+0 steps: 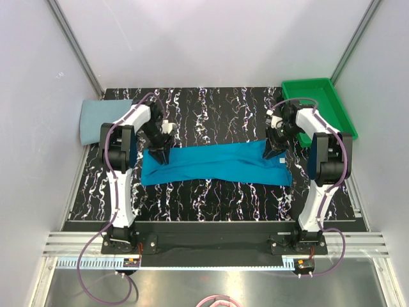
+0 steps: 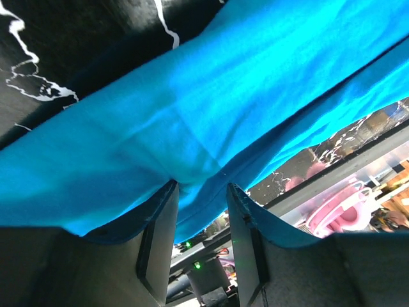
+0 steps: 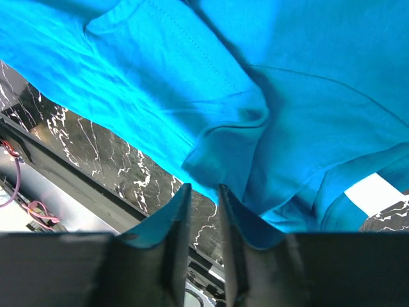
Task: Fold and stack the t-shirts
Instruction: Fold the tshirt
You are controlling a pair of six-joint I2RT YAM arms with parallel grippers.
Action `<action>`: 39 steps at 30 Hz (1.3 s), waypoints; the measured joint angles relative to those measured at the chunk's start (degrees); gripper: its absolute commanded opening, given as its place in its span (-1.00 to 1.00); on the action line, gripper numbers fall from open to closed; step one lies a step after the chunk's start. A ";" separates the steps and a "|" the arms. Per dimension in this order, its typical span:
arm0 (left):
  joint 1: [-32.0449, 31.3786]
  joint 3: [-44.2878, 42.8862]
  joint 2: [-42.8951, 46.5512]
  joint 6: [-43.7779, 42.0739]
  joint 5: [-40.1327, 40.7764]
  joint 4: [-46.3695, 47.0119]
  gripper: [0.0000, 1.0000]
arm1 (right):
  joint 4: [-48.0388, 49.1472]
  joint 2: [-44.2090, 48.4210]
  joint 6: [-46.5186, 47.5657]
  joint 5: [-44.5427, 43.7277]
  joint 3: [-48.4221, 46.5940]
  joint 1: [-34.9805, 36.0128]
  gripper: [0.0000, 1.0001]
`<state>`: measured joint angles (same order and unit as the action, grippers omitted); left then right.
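Tray (image 1: 323,109) near right claw (image 1: 273,152), teal t-shirt (image 1: 217,165)

Nothing legible for you here

You'll find no readable text, brand or number in any view; the only label is a white tag (image 1: 282,162) at the right end of the teal-blue t-shirt (image 1: 214,164), and it looks blank from the right wrist view (image 3: 377,189).

The teal t-shirt (image 1: 217,164) is soft, matt cloth, creased, with a fine stitched hem. Left of it, the pale grey-blue t-shirt (image 1: 102,120) looks equally matt. Beneath it, the table (image 1: 217,115) is smooth black with white marbled veins. Right of it, the green tray (image 1: 307,81) is glossy plastic. Nearer than it, the rail (image 1: 70,246) is ribbed silver metal.
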<state>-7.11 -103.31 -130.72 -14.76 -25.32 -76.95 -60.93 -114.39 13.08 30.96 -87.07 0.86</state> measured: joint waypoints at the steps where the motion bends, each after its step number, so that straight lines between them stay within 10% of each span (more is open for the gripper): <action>1: 0.00 0.00 0.07 -0.13 0.00 0.07 -0.18 | 0.04 0.00 0.02 -0.04 0.00 0.00 -0.32; 17: -2.97 -2.34 0.13 -0.92 -1.31 0.15 -0.21 | 1.09 -15.43 0.00 -0.46 -22.12 0.15 -0.24; 39: -9.38 -1.92 0.13 -0.87 -1.25 0.11 -0.21 | -0.55 -19.85 0.87 1.46 -24.24 4.92 -0.25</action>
<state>-16.49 -105.23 -130.58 -15.64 -26.57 -76.84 -61.47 -134.23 13.96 32.42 -111.31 5.78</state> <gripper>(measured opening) 0.401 0.373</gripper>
